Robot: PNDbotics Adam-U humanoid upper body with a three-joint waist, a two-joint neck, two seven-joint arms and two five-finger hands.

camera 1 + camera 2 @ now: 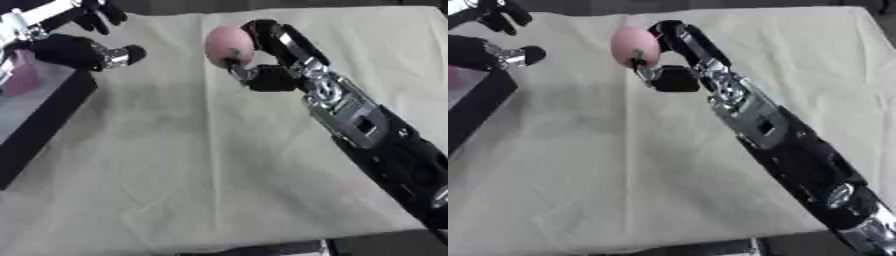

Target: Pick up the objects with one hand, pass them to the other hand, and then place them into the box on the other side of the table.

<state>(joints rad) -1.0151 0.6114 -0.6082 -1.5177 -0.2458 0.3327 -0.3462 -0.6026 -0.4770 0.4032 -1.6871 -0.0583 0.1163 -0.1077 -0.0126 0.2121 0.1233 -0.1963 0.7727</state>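
At far left, a black box [48,112] with a pale grey floor, set at the table's left edge; inside it, a pink object [22,75] standing against the upper corner, shape otherwise unclear. Above the box's far end, the left hand [83,50], black with a silver joint, reaching in from the upper left corner, fingers spread and relaxed, nothing held, one rounded fingertip [133,51] pointing right toward the middle of the table. Just apart from that fingertip, across a strip of bare cloth, a pink egg-shaped ball [228,44], raised above the table and carried at the tip of the right hand [271,55]. Fingers [284,37] curled over the ball's right side, thumb [238,71] pressing from below, so the ball sits pinched between them; a small dark mark visible on its lower face. Behind the hand, the right arm [367,130], black with silver joints, running diagonally down to the lower right corner. Beneath everything, a table [192,190] draped in creased beige cloth, near edge visible along the bottom. Ball well clear of the box, over the table's upper middle.
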